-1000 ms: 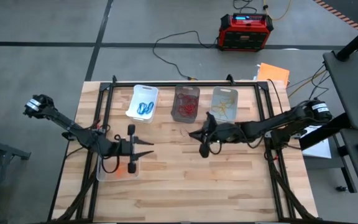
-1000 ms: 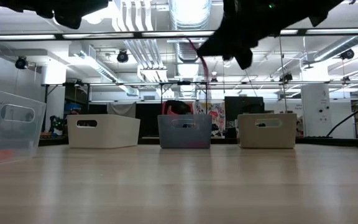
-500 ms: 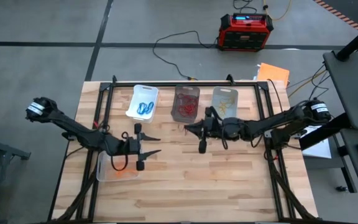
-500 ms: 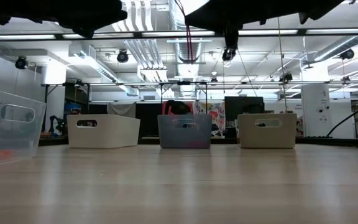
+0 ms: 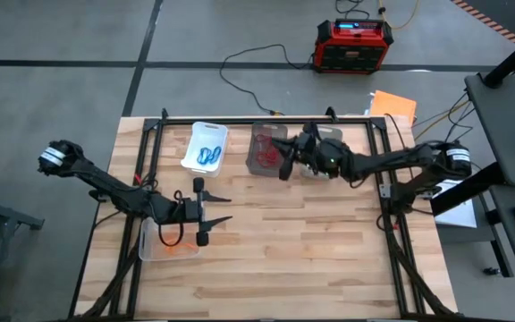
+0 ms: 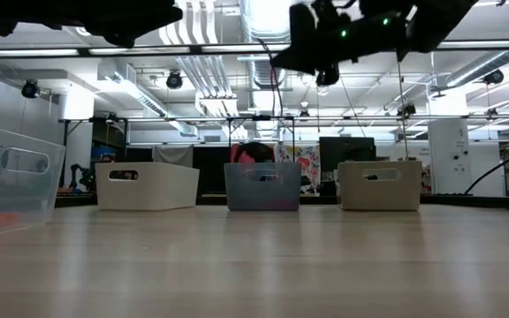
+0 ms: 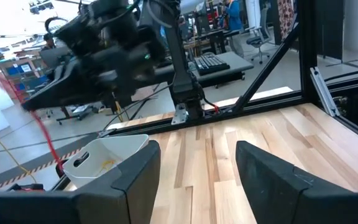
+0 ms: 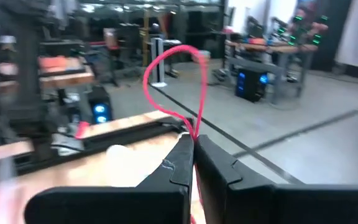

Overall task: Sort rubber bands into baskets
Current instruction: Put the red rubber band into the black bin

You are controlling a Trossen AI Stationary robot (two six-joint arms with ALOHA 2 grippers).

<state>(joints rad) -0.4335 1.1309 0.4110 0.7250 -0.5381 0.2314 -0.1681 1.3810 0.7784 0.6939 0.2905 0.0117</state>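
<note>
Three baskets stand in a row along the far edge: a white one (image 5: 206,148) with blue rubber bands, a smoky dark one (image 5: 267,148) with red bands, and a clear one (image 5: 323,146) with yellowish bands. Another clear basket (image 5: 166,241), near left, holds orange bands. My right gripper (image 5: 275,141) hovers level above the dark basket, shut on a red rubber band (image 8: 174,81). My left gripper (image 5: 229,207) stands open and empty, just right of the near-left basket. My right gripper pinches the red rubber band between its two fingertips at one spot of the loop (image 8: 193,133). The fingers lie level, coming from the table's right. The rest of the loop stands free beyond the fingertips, lifted clear above the dark basket.
A black frame (image 5: 266,119) runs around the table's far and side edges. A red-and-black box (image 5: 354,45) with cables sits on the floor beyond the far edge. Bare wood (image 5: 311,250) lies across the middle and near right.
My right gripper has swung from the table's middle toward the far edge, turning as it went, carrying the red band to above the dark basket. My left gripper has shifted slightly right, off the near-left basket, and its fingers have opened wider.
</note>
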